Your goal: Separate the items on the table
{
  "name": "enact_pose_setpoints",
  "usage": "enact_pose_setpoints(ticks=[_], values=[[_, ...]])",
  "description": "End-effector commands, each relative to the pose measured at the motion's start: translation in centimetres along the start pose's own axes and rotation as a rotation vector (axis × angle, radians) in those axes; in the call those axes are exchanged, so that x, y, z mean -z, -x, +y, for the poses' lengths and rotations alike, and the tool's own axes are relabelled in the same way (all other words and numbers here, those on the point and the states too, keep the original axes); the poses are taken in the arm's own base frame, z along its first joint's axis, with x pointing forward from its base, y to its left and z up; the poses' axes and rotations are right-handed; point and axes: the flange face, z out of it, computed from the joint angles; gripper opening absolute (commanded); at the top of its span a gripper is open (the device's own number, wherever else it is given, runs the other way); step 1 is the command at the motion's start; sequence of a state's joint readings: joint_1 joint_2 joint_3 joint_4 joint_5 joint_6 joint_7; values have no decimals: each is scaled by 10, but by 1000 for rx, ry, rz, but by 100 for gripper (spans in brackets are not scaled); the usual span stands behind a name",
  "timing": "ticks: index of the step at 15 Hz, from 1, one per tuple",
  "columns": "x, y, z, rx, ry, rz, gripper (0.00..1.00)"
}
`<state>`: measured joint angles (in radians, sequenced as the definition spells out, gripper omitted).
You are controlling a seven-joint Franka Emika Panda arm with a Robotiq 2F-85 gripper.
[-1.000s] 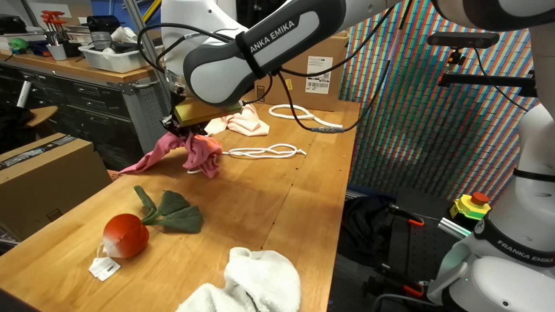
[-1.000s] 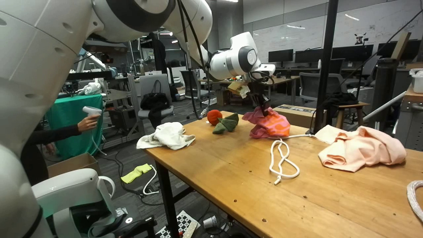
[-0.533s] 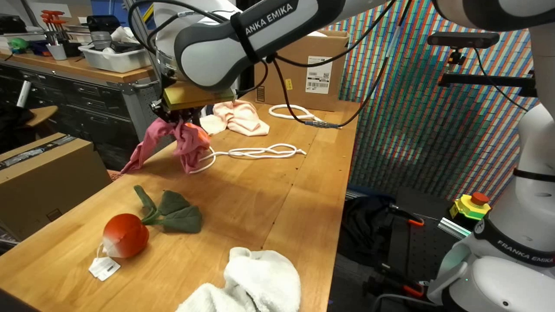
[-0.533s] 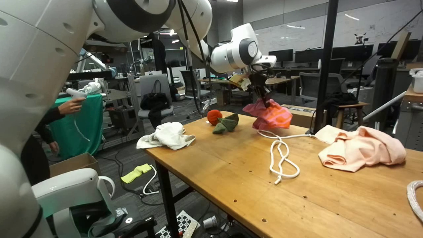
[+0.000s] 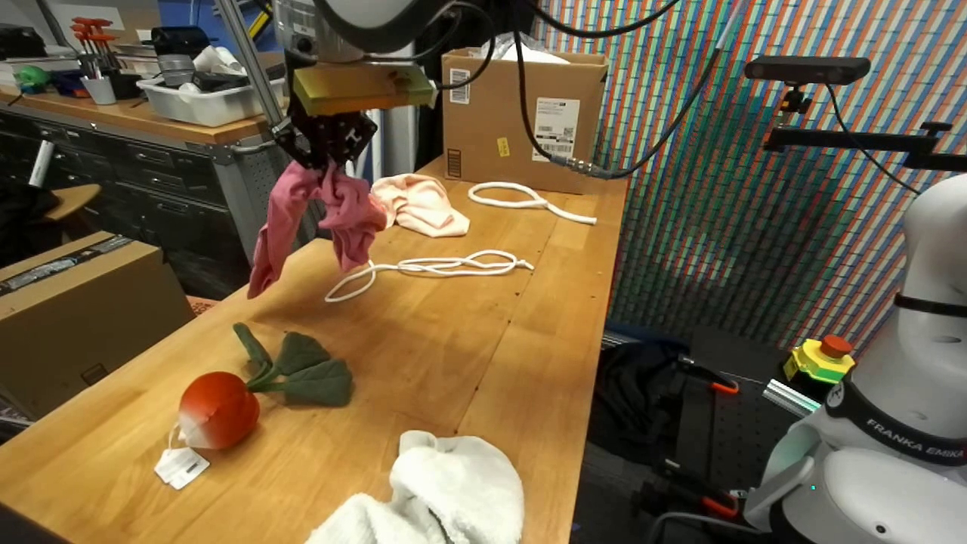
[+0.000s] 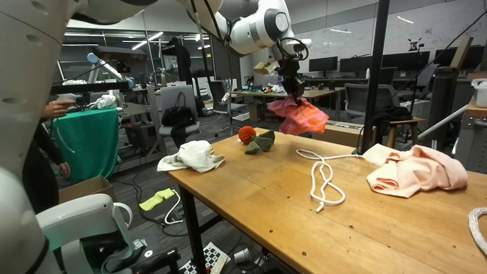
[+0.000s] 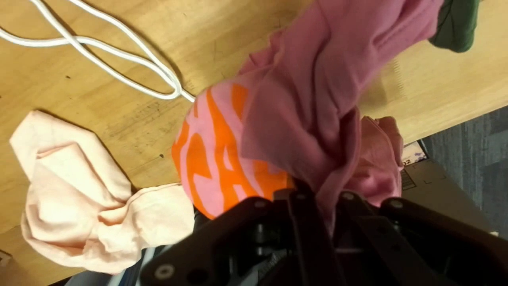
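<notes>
Left to right in an exterior view: a rumpled white towel point(image 6: 194, 156) lies at the end of the wooden tabletop point(image 6: 243, 198), lower than the fingers point(image 6: 297, 92) and well to their left. Nearer, also left of and below them, sits a red ball toy with green leaves point(image 6: 260, 143). The fingers are clamped together on a pink-and-orange cloth point(image 6: 300, 117), pinching a fold at its top while the rest droops loosely beneath them. The change is here: a second ago this cloth lay low against the tabletop; now it has been lifted and appears to hang free of it. Below the fingers and slightly right, a thin white rope point(image 6: 322, 163) lies with a loop that the cloth had mostly covered now bare, so cloth and rope seem parted, probably one of the separations the task wants. Further right of the fingers, a crumpled peach cloth point(image 6: 418, 171) rests near the rope's far end; whether they touch is unclear. Furthest right, part of a thicker white cord point(image 6: 474, 228) shows. The lifted cloth likely still needs a spot of its own.
</notes>
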<state>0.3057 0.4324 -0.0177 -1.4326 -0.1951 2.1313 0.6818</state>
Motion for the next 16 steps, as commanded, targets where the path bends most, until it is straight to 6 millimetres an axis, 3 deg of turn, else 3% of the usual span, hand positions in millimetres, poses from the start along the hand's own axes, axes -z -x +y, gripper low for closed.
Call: enact_pose_setpoints(ticks=[1,6,11,16], values=[[42,18,23,37,10,-45,6],[67,42,62,79,68,-121,6],[70,69,107,116,125,-189,6],[68,101,138,153,118,-273,6]])
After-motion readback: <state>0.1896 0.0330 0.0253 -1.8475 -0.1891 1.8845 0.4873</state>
